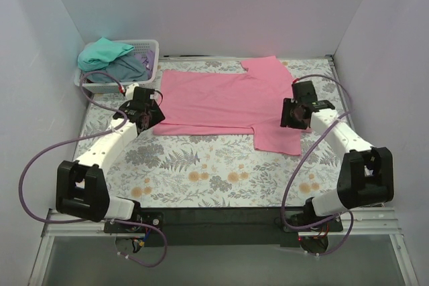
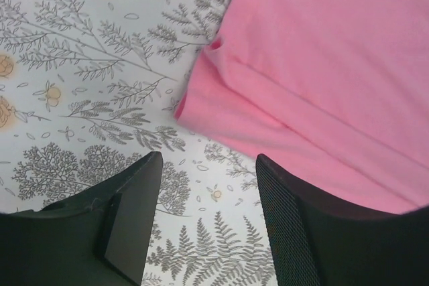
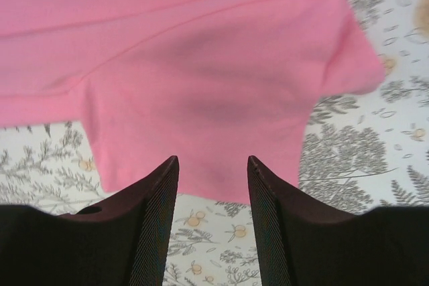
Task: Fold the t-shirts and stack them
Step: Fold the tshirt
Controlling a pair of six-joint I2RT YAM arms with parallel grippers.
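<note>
A pink t-shirt (image 1: 221, 102) lies spread flat on the floral table cover, one sleeve pointing toward the near right. My left gripper (image 1: 149, 120) is open and empty, hovering by the shirt's near left corner (image 2: 201, 108). My right gripper (image 1: 293, 120) is open and empty over the near right sleeve (image 3: 214, 118). A teal t-shirt (image 1: 104, 53) and a grey-blue one (image 1: 124, 68) lie heaped in the white basket (image 1: 151, 50) at the far left.
The floral cover (image 1: 201, 172) runs to the near edge. White walls close in the left, back and right sides. Purple cables loop beside both arms.
</note>
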